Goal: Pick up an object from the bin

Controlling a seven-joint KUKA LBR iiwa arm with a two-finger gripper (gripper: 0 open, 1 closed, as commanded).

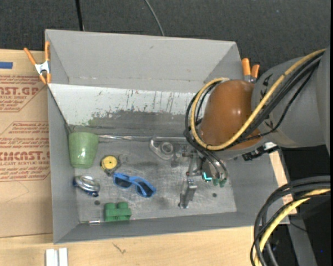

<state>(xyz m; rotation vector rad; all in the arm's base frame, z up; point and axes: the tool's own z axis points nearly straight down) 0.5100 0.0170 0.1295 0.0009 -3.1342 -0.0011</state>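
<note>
Orange-covered wrist [227,115], looped with yellow cables [195,107], is looming over the right side of the bin [155,60]. Below it the gripper [186,195] is pointing down at bare grey floor in the bin's right front; whether it is open or closed I cannot tell. Blue toy glasses [134,183] are lying nearest, to its left, apart from it. Farther back a silvery piece [164,147], a yellow disc [109,163] and a green cup [82,148] are resting on the floor.
</note>
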